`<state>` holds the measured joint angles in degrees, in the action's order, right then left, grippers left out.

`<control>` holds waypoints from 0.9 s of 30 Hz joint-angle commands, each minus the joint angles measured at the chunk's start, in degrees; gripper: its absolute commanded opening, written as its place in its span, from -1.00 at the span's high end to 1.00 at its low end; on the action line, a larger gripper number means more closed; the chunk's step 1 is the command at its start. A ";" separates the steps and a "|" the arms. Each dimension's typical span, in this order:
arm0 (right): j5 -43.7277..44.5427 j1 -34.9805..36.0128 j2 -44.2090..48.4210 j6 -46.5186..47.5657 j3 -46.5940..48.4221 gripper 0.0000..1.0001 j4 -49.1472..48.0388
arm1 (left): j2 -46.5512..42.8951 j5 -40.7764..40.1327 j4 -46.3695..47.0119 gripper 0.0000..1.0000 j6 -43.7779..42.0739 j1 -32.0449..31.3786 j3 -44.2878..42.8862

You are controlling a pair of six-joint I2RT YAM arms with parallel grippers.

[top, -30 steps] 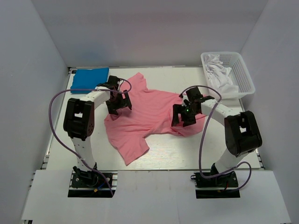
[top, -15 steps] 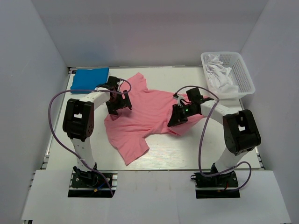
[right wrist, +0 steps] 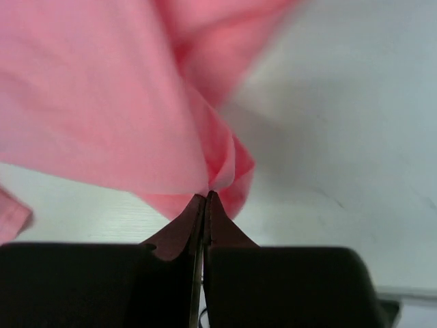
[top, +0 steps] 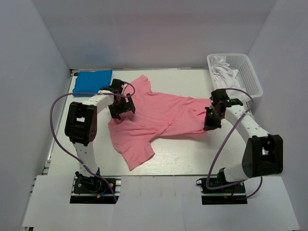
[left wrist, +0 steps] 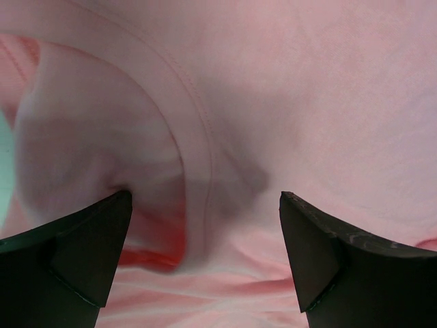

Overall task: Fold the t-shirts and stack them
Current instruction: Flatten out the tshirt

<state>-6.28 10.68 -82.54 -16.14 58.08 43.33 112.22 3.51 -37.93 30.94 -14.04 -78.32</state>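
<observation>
Pinches the right edge of the pink t-shirt (top: pixel 159 115) in the clenched right gripper (right wrist: pixel 205 199), near the basket (top: pixel 254 79); holds the left gripper (left wrist: pixel 205 225) spread wide over a curved seam at the opposite end. Lies on the table (top: pixel 183 154), long axis running left-to-right between both

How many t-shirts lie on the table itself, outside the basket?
2: a pink t-shirt spread across the middle, and a folded blue t-shirt at the far left corner. The white cloth in the basket may hide more.

A shirt (top: pixel 159 115) lies spread across the middle of the surface (top: pixel 187 156); a folded cloth (top: pixel 92 80) sits far left, a basket (top: pixel 252 79) holding clothes (top: pixel 225 73) far right.
</observation>
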 commanded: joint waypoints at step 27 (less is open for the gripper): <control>-16.04 -8.74 7.39 5.60 1.86 -0.61 12.05 | 5.04 -10.11 -9.88 -1.00 -1.49 3.67 -15.35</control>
<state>-17.69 1.91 -75.11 -12.80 61.52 58.85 120.44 -8.01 -49.52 32.14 -10.92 -90.80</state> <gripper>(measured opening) 0.735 0.994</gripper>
